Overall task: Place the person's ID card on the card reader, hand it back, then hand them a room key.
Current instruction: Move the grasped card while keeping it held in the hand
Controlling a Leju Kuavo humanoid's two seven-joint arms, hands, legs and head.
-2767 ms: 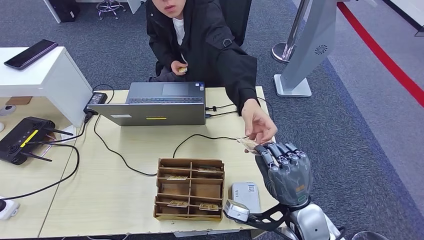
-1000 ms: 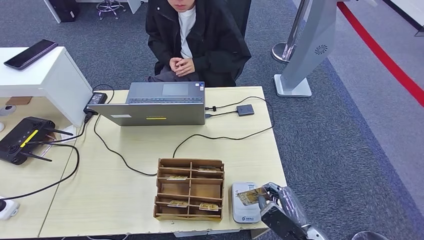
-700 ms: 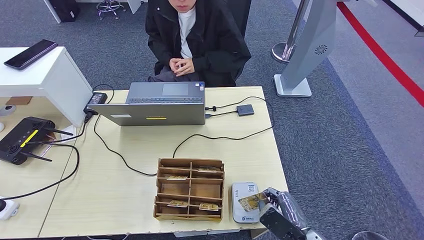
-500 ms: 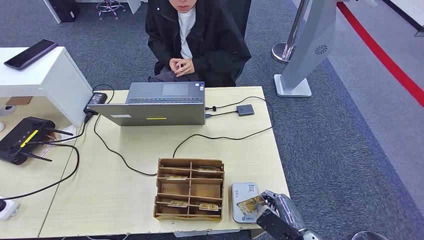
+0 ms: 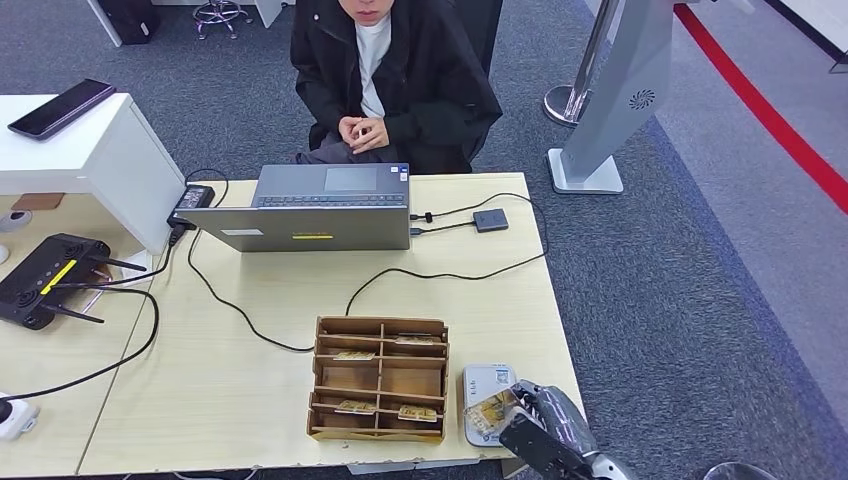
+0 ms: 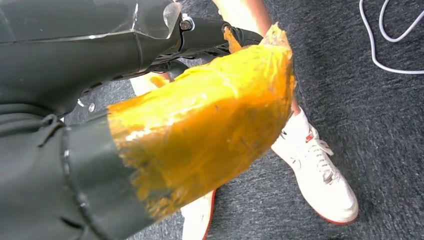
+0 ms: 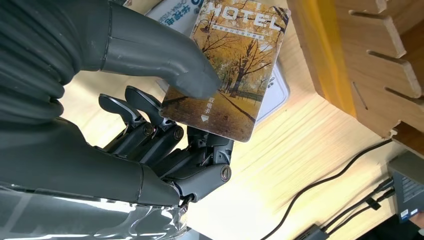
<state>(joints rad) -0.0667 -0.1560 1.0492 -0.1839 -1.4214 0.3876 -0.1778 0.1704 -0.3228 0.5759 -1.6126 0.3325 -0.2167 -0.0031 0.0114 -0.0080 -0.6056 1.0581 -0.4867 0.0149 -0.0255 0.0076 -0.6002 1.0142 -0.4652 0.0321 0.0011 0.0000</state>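
My right hand (image 5: 542, 436) is at the table's near right corner and pinches the person's card (image 5: 489, 411) between thumb and fingers. The card, with an autumn-trees picture and the word HOTEL (image 7: 230, 65), is tilted just over the white card reader (image 5: 483, 381); I cannot tell whether it touches. In the right wrist view the thumb (image 7: 150, 50) presses on the card's face, with the reader (image 7: 278, 93) behind it. Room key cards (image 5: 355, 406) lie in the wooden organizer (image 5: 380, 323) left of the reader. My left hand fills much of the left wrist view, fingers partly hidden.
A person in a black jacket (image 5: 395, 70) sits behind the table, hands together. A laptop (image 5: 320, 205) stands at the far edge, with black cables (image 5: 440, 272) and a small hub (image 5: 490, 219). A router (image 5: 45, 275) sits at the left. Someone's white shoes (image 6: 320, 185) are on the carpet.
The person passed me the card and drew back. My right hand brought it down to the near corner and has edged left and lower over the reader.
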